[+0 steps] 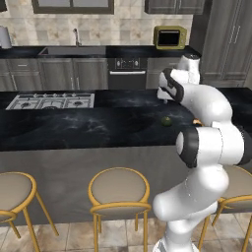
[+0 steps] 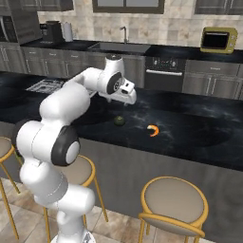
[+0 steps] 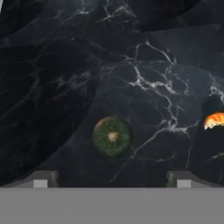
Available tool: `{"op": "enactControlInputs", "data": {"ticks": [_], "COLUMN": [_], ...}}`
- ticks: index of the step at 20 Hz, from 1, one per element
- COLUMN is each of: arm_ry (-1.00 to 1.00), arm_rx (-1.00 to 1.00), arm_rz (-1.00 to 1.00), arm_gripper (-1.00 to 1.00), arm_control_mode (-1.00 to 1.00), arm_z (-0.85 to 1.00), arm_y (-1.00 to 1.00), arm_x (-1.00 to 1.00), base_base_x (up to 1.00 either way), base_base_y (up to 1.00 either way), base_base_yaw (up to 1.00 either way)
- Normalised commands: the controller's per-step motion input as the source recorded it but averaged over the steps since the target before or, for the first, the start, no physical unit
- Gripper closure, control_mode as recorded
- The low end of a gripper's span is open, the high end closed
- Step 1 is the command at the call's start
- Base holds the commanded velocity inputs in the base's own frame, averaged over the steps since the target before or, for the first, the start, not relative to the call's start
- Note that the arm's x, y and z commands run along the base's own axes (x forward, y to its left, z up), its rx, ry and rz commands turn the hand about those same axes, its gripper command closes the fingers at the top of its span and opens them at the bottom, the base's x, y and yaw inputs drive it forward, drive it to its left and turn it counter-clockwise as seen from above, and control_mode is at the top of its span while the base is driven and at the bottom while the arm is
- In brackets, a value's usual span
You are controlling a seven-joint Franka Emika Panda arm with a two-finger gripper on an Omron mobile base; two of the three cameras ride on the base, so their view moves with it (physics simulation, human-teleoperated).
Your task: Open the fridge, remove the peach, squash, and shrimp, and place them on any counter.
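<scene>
The squash [image 1: 167,121] [image 2: 119,120] [image 3: 112,136], a small dark green ball, rests on the black marble-look counter [image 1: 74,123] [image 2: 199,128] [image 3: 52,65]. My gripper [image 1: 165,96] [image 2: 124,101] [image 3: 111,179] hovers well above it, open, with nothing between its fingertips [image 3: 41,179]. The orange shrimp [image 2: 153,130] [image 3: 214,120] lies on the same counter a short way to the squash's right; my arm mostly hides the shrimp [image 1: 197,121] in the left base view. The peach is out of view. I cannot tell whether the tall dark grey cabinets [image 1: 226,39] at the back right are the fridge.
A cooktop [image 1: 51,101] is set in the counter at the left. Round stools [image 1: 119,189] [image 2: 175,201] stand along its near side. The back counter carries a sink [image 2: 118,46] and a yellow microwave [image 1: 170,37] [image 2: 218,40].
</scene>
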Motion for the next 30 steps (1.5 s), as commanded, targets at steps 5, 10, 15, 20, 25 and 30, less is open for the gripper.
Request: {"op": "enactControlInputs", "data": {"ticks": [5, 10, 15, 20, 25, 30], "arm_ry": [0.05, 0.07, -0.06, -0.28, -0.11, -0.17], "arm_rx": [0.00, -0.01, -0.01, 0.00, 0.00, -0.01], "arm_rz": [0.00, 0.00, 0.01, 0.00, 0.00, 0.05], "arm_gripper": [-1.00, -1.00, -1.00, -1.00, -1.00, -1.00], "arm_control_mode": [-1.00, -1.00, -1.00, -1.00, -1.00, -1.00], "arm_z": [0.94, 0.46, -0.02, -0.27, -0.30, 0.01], "arm_y": [0.10, 0.24, 0.45, 0.50, 0.07, 0.06], "arm_x": [-1.00, -1.00, -1.00, -1.00, -0.99, -0.46], "base_base_x": [0.00, 0.00, 0.00, 0.00, 0.00, 0.00], "base_base_y": [0.00, 0.00, 0.00, 0.00, 0.00, 0.00], "base_base_yaw": [0.00, 0.00, 0.00, 0.00, 0.00, 0.00]}}
